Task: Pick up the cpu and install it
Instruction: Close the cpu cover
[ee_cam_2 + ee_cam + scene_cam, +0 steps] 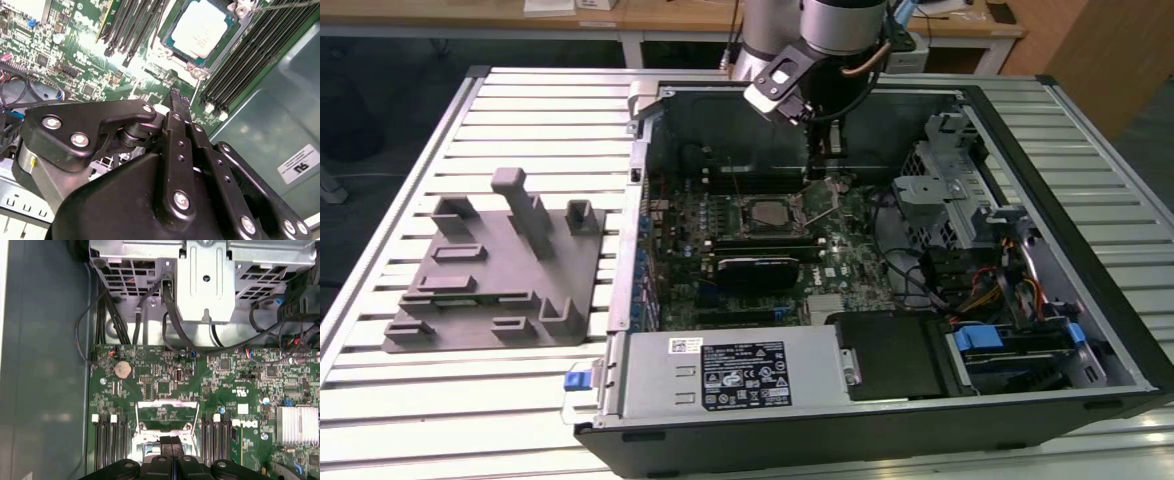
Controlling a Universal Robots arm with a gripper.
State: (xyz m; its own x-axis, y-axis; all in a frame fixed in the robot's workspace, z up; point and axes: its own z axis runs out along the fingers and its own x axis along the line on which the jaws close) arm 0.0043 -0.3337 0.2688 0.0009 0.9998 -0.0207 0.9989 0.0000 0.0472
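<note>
The cpu is a small square chip with a pale silver top. It lies flat in the socket on the green motherboard, between the rows of black memory slots. In the exterior view the cpu sits mid-board inside the open computer case. My gripper hangs just above the board on the exterior view's right of the socket. Its black fingertips are pressed together with nothing between them, a short way from the chip. The gripper is at the socket frame's edge, fingers shut.
A grey plastic fixture stands on the slatted table at the exterior view's left. Inside the case are a metal drive cage, loose black cables, the power supply and a thin raised socket lever.
</note>
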